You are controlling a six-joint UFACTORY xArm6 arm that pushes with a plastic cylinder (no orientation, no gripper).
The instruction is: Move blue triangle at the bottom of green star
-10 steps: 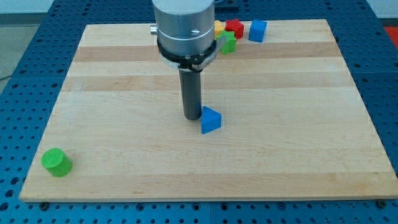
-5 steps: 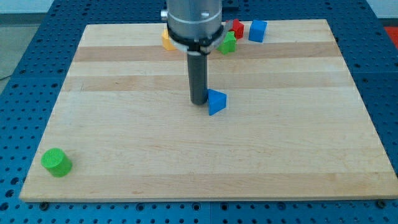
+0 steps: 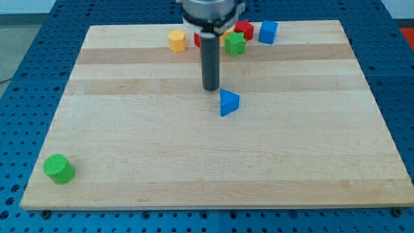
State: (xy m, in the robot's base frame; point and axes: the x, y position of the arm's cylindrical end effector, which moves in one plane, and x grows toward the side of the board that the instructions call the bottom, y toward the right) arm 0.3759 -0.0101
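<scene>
The blue triangle (image 3: 228, 102) lies near the middle of the wooden board (image 3: 129, 129). The green star (image 3: 235, 43) sits near the board's top edge, well above the triangle. My tip (image 3: 210, 88) stands on the board just up and to the left of the blue triangle, a small gap apart from it. The rod rises from the tip and partly hides the blocks behind it at the top.
A yellow block (image 3: 176, 40) lies at the top, left of the rod. A red block (image 3: 244, 28) and a blue cube (image 3: 268, 31) lie right of the green star. A green cylinder (image 3: 59, 168) stands at the board's bottom left corner.
My tip has moved up and a little right, pushing the blue triangle up and to the right, then drew away from it. The yellow block has come into view.
</scene>
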